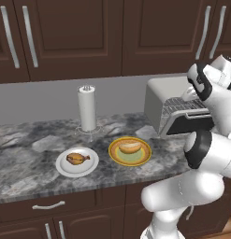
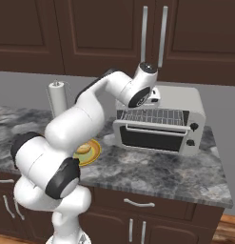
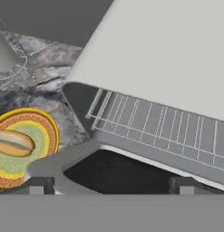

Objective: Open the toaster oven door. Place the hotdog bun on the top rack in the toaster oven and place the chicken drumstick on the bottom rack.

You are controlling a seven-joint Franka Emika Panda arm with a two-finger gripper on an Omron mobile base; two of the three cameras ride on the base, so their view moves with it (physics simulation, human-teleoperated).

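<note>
The toaster oven (image 2: 183,101) stands on the counter at the right. Its door (image 2: 150,137), dark glass in a grey frame, leans partly open toward me. Above the door's upper edge a wire rack shows, the top rack (image 2: 152,116); the bottom rack is hidden behind the door. My gripper (image 3: 111,188) hovers open just above the door (image 3: 113,174), fingertips (image 3: 36,186) wide apart and nothing held. The hotdog bun (image 1: 129,147) lies on a yellow plate (image 1: 146,157). The chicken drumstick (image 1: 77,158) lies on a white plate (image 1: 63,169) to its left.
A paper towel roll (image 1: 87,108) stands upright on its holder behind the plates. Dark wall cabinets (image 1: 70,32) hang above the counter. The marbled counter (image 1: 23,154) ends in drawers along its front edge.
</note>
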